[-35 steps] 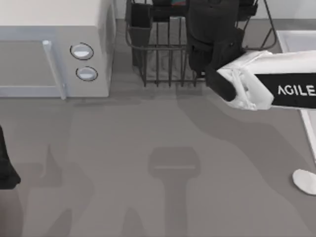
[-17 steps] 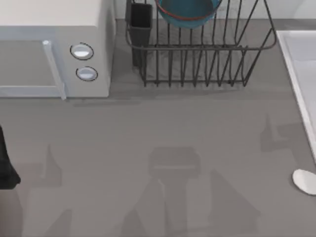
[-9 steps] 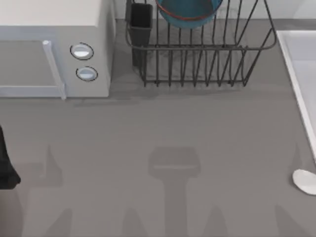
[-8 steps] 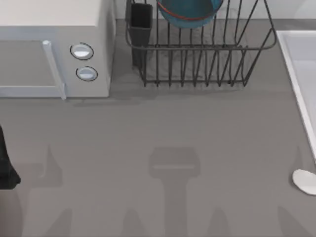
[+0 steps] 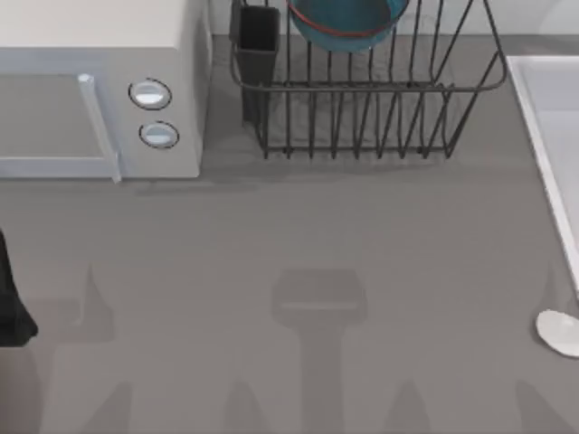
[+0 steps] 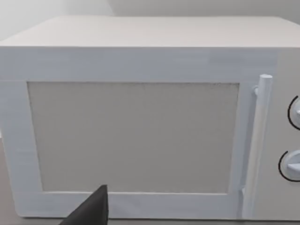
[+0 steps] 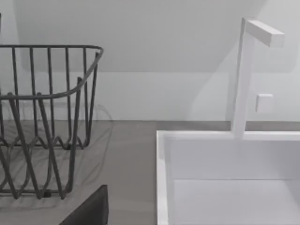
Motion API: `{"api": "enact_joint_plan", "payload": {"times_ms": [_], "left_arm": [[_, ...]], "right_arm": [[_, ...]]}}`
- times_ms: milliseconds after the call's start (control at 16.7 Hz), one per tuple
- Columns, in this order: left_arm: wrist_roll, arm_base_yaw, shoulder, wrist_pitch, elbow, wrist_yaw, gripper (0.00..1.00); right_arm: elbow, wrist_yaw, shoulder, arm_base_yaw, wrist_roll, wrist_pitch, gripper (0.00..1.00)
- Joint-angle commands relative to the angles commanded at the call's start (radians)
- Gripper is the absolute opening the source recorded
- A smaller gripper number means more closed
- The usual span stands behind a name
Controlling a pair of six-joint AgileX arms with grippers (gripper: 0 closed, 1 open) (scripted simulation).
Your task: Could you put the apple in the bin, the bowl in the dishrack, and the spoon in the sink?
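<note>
Blue bowl (image 5: 346, 23) seated inside the dishrack (image 5: 362, 108) at the far middle of the bench (image 5: 298, 235), cutlery cup (image 5: 257, 41) at the rack's left corner. Spoon (image 5: 558, 331) lying flat at the bench's right edge, just beside the sink (image 5: 547, 99) rim, not in the basin. White microwave (image 5: 99, 90) far left. Dark part of left arm (image 5: 11, 303) parked at left edge. State of left and right pincer: cannot tell. Sink faucet (image 7: 246, 70) upright behind the basin.

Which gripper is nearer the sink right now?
Right. The right gripper faces the sink close ahead; the left gripper faces the microwave at the table left side, across from it.
</note>
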Motion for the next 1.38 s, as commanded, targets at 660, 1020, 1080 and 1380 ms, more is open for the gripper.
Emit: {"api": "enact_joint_plan", "payload": {"times_ms": [660, 1020, 1080, 1380], "left_arm": [[0.000, 0.000, 0.000, 0.000, 0.000, 0.000, 1.00], [0.000, 0.000, 0.000, 0.000, 0.000, 0.000, 1.00], [0.000, 0.000, 0.000, 0.000, 0.000, 0.000, 1.00], [0.000, 0.000, 0.000, 0.000, 0.000, 0.000, 1.00]], "right_arm": [[0.378, 0.004, 0.601, -0.054, -0.497, -0.450, 1.00], [0.671, 0.007, 1.057, -0.097, -0.875, -0.791, 1.00], [0.712, 0.007, 1.123, -0.103, -0.929, -0.840, 1.00], [0.869, 0.008, 1.367, -0.126, -1.132, -1.024, 1.00]]}}
